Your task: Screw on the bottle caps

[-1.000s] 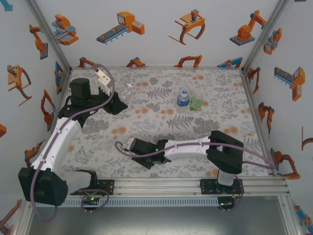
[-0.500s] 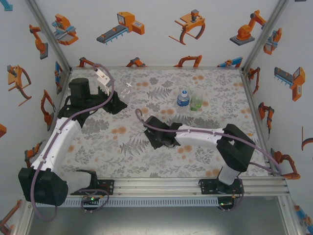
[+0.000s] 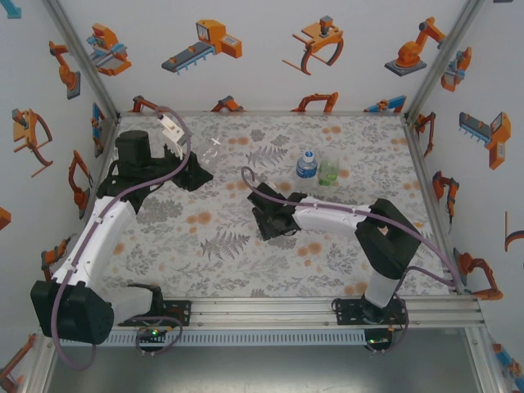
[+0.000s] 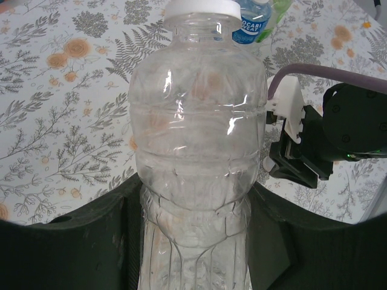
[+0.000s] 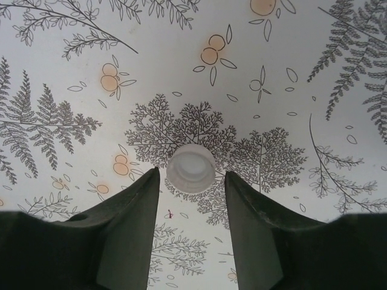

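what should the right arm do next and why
Probably lower the right gripper a little and close it on the white cap. Its jaws are open, and the cap lies loose on the table, centred in the gap at their tips. The left gripper holds the clear bottle.

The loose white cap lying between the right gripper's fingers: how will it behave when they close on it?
The cap looks like small, hollow plastic, so it is probably very light and stiff. It lies flat on the table, so it is unlikely to roll, but it may skid if one finger of the open right gripper touches first.
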`<state>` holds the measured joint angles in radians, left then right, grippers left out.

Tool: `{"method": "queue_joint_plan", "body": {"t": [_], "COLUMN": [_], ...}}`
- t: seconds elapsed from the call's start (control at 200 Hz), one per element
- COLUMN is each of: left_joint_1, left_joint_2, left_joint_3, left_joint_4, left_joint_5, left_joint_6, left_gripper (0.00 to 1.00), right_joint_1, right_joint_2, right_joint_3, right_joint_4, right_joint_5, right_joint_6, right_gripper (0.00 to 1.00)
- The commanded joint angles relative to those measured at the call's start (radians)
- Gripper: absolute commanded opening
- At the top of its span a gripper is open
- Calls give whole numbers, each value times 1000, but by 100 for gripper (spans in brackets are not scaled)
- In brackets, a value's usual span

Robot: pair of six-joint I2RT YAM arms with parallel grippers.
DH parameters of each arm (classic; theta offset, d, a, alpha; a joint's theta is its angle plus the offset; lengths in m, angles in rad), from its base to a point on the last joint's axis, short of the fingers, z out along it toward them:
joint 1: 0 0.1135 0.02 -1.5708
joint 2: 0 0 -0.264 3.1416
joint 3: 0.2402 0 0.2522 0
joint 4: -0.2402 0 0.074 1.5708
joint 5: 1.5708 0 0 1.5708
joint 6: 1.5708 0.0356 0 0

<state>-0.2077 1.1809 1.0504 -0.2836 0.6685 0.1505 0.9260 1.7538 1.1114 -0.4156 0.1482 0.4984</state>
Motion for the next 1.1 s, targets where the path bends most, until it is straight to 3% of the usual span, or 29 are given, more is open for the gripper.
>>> {"method": "queue_joint_plan", "body": {"t": [0.0,0.816,1.096], "left_joint_1": [5,5,5], "left_joint_2": [-18,-12,-12], "left_joint_3": [-11,-11,-10], "left_joint_4": [23,23,23], "left_joint_5": [5,8,8], "left_joint_6": [-14,-17,-15], "left_gripper": [0,0,0], "right_joint_1": [-4,-9,-22], "right_joint_2": [-10,55,69], "right_joint_3": [58,52,26], "right_joint_4": [-52,-56,-20], "right_joint_5": [15,-27,-58], "right_joint_6": [14,43,60], "right_gripper": [47,45,39]}}
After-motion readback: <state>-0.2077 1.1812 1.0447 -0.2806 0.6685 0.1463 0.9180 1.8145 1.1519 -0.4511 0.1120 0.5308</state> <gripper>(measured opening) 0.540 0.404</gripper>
